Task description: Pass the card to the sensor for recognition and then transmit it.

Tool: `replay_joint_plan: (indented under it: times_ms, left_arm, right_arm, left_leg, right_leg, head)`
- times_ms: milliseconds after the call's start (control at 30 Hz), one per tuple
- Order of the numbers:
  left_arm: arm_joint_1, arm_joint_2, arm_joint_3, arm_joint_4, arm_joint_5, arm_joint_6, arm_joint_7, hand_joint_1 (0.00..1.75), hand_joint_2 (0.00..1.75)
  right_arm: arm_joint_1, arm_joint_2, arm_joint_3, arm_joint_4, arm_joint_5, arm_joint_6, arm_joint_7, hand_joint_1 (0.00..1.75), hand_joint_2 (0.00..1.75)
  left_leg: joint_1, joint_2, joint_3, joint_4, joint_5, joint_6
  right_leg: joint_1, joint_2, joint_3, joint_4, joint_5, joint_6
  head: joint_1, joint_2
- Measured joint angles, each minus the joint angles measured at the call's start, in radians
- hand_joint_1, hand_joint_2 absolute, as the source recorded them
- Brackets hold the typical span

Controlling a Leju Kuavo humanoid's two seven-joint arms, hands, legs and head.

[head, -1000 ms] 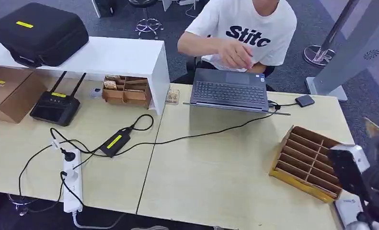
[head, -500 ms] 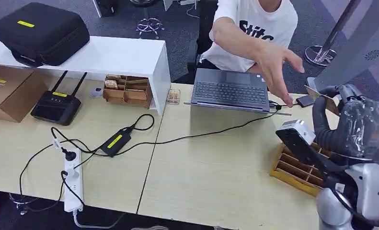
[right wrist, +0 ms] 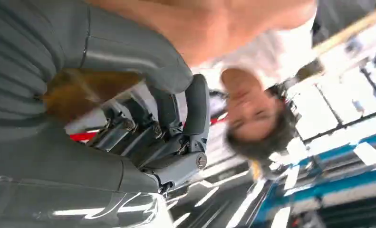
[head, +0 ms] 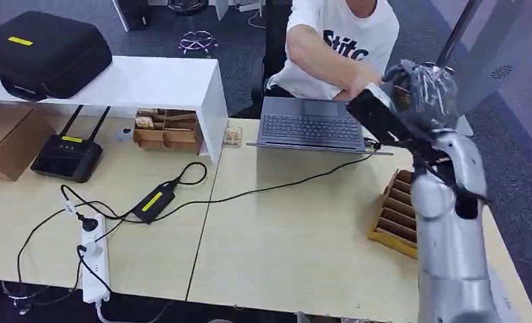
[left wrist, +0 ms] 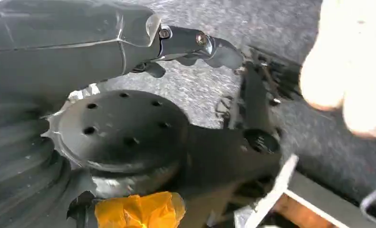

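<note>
White T-shirt on the person at the far side is showing "Stitc", partly cut off by their arm. Yellow labels elsewhere aren't reading legibly.

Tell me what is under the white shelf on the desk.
Under the white shelf stand a black router with two antennas and a brown wooden organizer. A cardboard box sits at the left. The shelf top covers the space further back.
</note>
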Motion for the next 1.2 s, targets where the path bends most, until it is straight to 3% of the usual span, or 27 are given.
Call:
replay_joint_plan:
  times_ms: [67, 233, 300, 333, 433, 500, 533, 567, 1200]
  left_arm:
    - [-0.005, 0.005, -0.013, 0.0, 0.007, 0.0, 0.002, 0.0, 1.75]
    - [-0.005, 0.005, -0.013, 0.0, 0.007, 0.0, 0.002, 0.0, 1.75]
    - [-0.005, 0.006, -0.014, 0.0, 0.008, 0.0, 0.002, 0.0, 1.75]
    - [0.0, 0.008, -0.022, 0.0, 0.015, 0.002, 0.002, 0.0, 1.75]
    - [0.011, 0.011, -0.038, 0.0, 0.026, 0.006, 0.004, 0.0, 1.75]
    - [0.012, 0.013, -0.038, 0.0, 0.026, 0.006, 0.004, 0.0, 1.75]
    - [0.012, 0.013, -0.039, 0.0, 0.026, 0.006, 0.004, 0.0, 1.75]
    - [0.013, 0.013, -0.039, 0.0, 0.026, 0.006, 0.004, 0.0, 1.75]
    - [0.02, 0.012, -0.04, 0.0, 0.029, 0.01, -0.004, 0.0, 1.75]
  right_arm:
    - [-0.062, 0.017, 0.033, 0.141, -0.02, -0.027, -0.005, 0.28, 1.75]
    - [-0.062, 0.017, 0.033, 0.141, -0.02, -0.027, -0.005, 0.28, 1.75]
    - [-0.065, 0.018, 0.036, 0.147, -0.022, -0.027, -0.005, 0.37, 1.75]
    - [-0.083, 0.022, 0.062, 0.204, -0.039, -0.006, -0.001, 0.4, 1.75]
    - [-0.096, 0.024, 0.114, 0.275, -0.052, 0.008, 0.0, 0.44, 1.75]
    - [-0.103, 0.024, 0.128, 0.296, -0.052, 0.013, 0.0, 0.35, 1.75]
    - [-0.104, 0.024, 0.131, 0.3, -0.052, 0.013, 0.0, 0.09, 1.75]
    - [-0.106, 0.024, 0.133, 0.304, -0.052, 0.013, 0.0, 0.0, 1.75]
    - [-0.067, 0.008, 0.147, 0.21, -0.031, -0.031, 0.007, 0.0, 1.75]
  left_leg:
    - [0.0, -0.012, -0.002, 0.0, 0.008, -0.001]
    - [0.0, -0.012, -0.002, 0.0, 0.008, -0.001]
    - [0.0, -0.013, -0.002, 0.0, 0.009, 0.0]
    - [0.0, -0.026, -0.002, 0.0, 0.016, -0.002]
    - [0.0, -0.036, -0.009, 0.0, 0.017, 0.0]
    - [-0.001, -0.036, -0.01, 0.0, 0.017, 0.0]
    - [-0.001, -0.036, -0.01, 0.0, 0.017, 0.0]
    - [-0.001, -0.036, -0.01, 0.0, 0.017, 0.0]
    - [-0.001, -0.036, -0.011, 0.001, 0.017, 0.0]
  right_leg:
    - [0.0, -0.009, -0.001, 0.0, 0.001, 0.0]
    - [0.0, -0.009, -0.001, 0.0, 0.001, 0.0]
    - [0.0, -0.01, -0.001, 0.0, 0.001, 0.0]
    - [0.001, -0.022, -0.003, 0.001, 0.003, 0.001]
    - [0.001, -0.032, -0.006, 0.001, 0.003, 0.002]
    - [0.001, -0.032, -0.007, 0.0, 0.003, 0.002]
    - [0.001, -0.032, -0.007, 0.0, 0.003, 0.002]
    - [0.001, -0.032, -0.008, 0.0, 0.003, 0.002]
    - [0.0, -0.032, -0.01, -0.001, 0.004, 0.003]
  head:
    - [-0.001, 0.0]
    - [-0.001, 0.0]
    - [0.0, 0.0]
    - [0.0, 0.0]
    - [0.0, 0.0]
    - [0.0, 0.0]
    - [0.0, 0.0]
    - [0.0, 0.0]
    - [0.0, 0.0]
